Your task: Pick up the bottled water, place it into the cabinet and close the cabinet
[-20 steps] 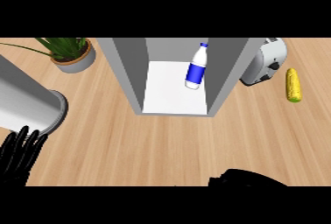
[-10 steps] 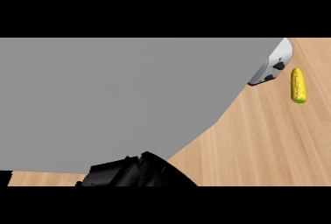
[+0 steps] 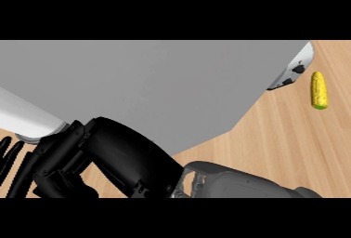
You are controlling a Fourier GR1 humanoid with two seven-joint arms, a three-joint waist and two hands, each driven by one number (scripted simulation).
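Broad flat grey surface (image 3: 151,83) fills most of the view from the far left across to the bench's right side. It sits close to the camera; cannot tell if it is the cabinet door or an arm. It hides the cabinet and the bottled water, so the bottle's place cannot be told. Right hand (image 3: 113,155) is big and black at the near left, reaching leftward across the body from a dark grey wrist (image 3: 240,183), likely working at the cabinet. Cannot tell how far open it is; nothing is seen in it. Bare wood bench (image 3: 295,148) shows at right. A white-grey cylindrical object shows at the left edge. A white-and-black appliance (image 3: 296,69) peeks out at far right, with a corn cob (image 3: 319,90) just beside it. Left hand (image 3: 8,153) rests at the left edge, fingers straight, holding nothing.
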